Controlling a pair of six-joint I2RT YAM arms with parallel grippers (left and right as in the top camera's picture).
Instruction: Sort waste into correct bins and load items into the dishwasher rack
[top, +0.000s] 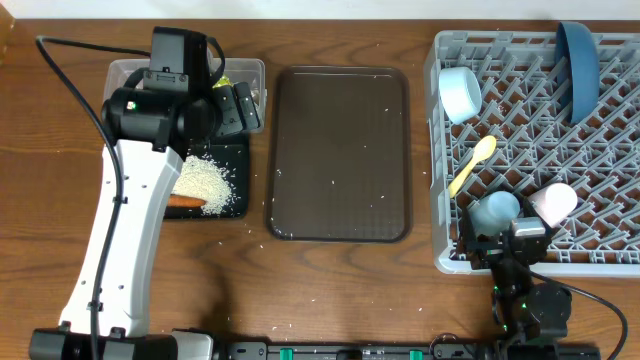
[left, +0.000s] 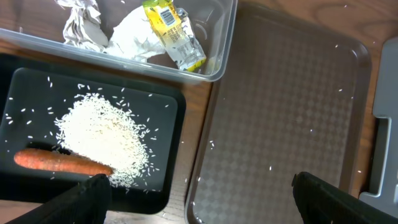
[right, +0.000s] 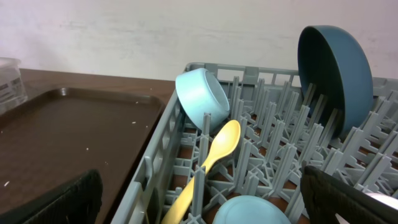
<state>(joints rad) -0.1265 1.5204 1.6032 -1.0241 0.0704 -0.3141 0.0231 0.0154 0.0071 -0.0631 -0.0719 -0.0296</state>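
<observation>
The clear tub (left: 219, 43) holds crumpled white paper (left: 134, 34) and the yellow-green wrapper (left: 174, 34). The black tray (left: 37, 87) in front of it holds a heap of rice (left: 102, 134) and the orange carrot (left: 56, 162). My left gripper (left: 199, 202) is open and empty above the gap between the black tray and the brown tray. The grey rack (top: 610, 160) holds the dark blue bowl (top: 580, 70), light blue bowl (top: 460, 92), yellow spoon (top: 472, 165), light blue cup (top: 495, 212) and pink cup (top: 555, 200). My right gripper (right: 202, 205) is open and empty at the rack's front edge, over the blue cup (right: 249, 211).
A large dark brown serving tray (top: 340, 150) lies between the bins and the rack, with a few rice grains on it. Stray grains lie on the wooden table (top: 330, 290) around it. The left arm's white link (top: 120, 240) crosses the table's left front.
</observation>
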